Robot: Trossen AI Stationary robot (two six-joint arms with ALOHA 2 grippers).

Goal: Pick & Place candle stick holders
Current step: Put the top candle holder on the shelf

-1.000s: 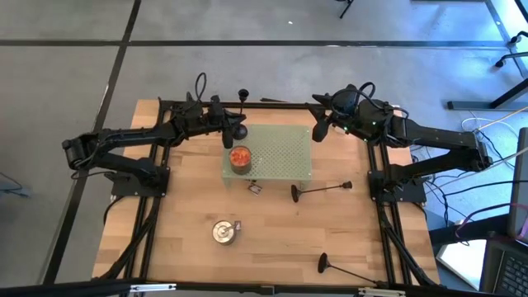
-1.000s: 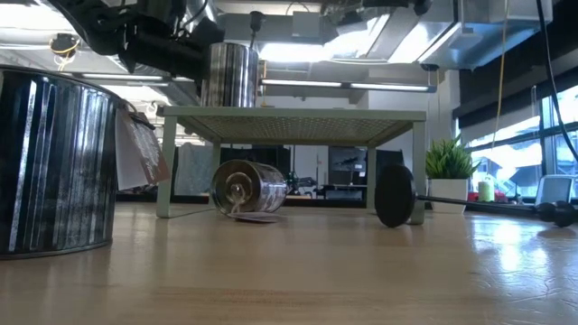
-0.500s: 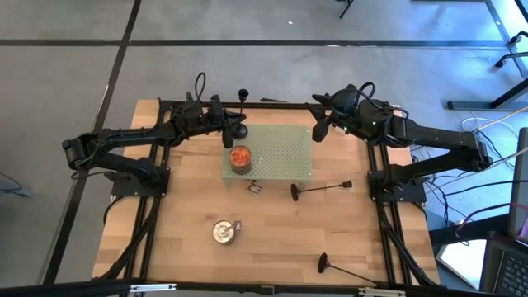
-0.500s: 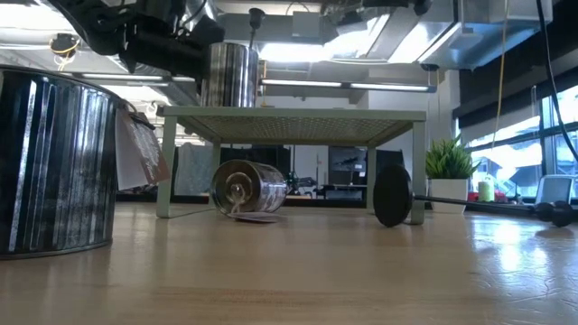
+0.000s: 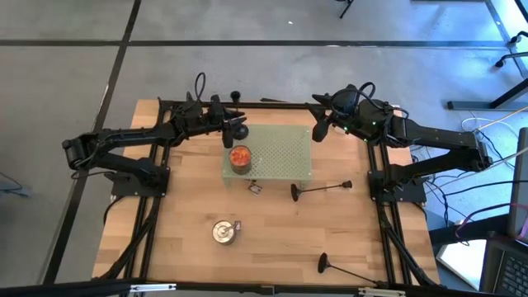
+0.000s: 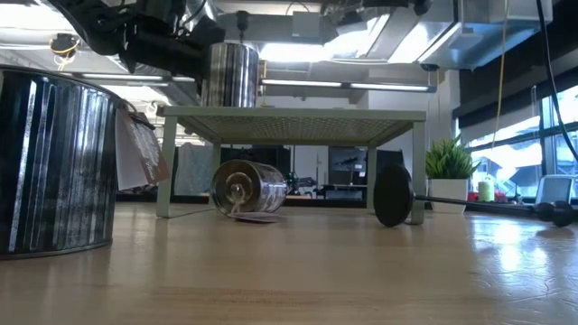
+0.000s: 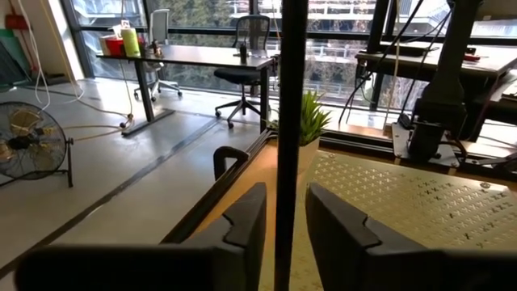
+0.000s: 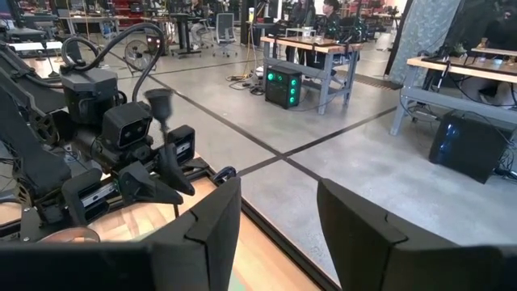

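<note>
My left gripper (image 5: 233,129) is opening around a black candle stick holder (image 5: 238,111) at the far left corner of the green mesh rack (image 5: 280,153). The holder stands nearly upright, cup top (image 5: 235,95) uppermost. My right gripper (image 5: 317,132) is open and empty over the rack's far right corner. A second holder (image 5: 320,189) lies on its side on the table right of the rack. A third (image 5: 330,266) lies near the front edge. The holder's thin stem (image 7: 288,162) stands loose between my left gripper's two fingers (image 7: 246,218), which lie across it. The fingers come level from the table's left. In the right wrist view the fingers are high on the stem, below the cup top. I cannot tell whether the base touches the rack.
An orange-topped can (image 5: 239,158) stands on the rack's left side. A small can (image 5: 255,188) lies on its side on the table beside the rack's near edge. A silver can (image 5: 223,233) stands on the table in front. Black frame rails run along both table sides.
The upright holder's cup top has swung a little toward the table's left, while my left gripper has stayed at the rack's far left corner.
</note>
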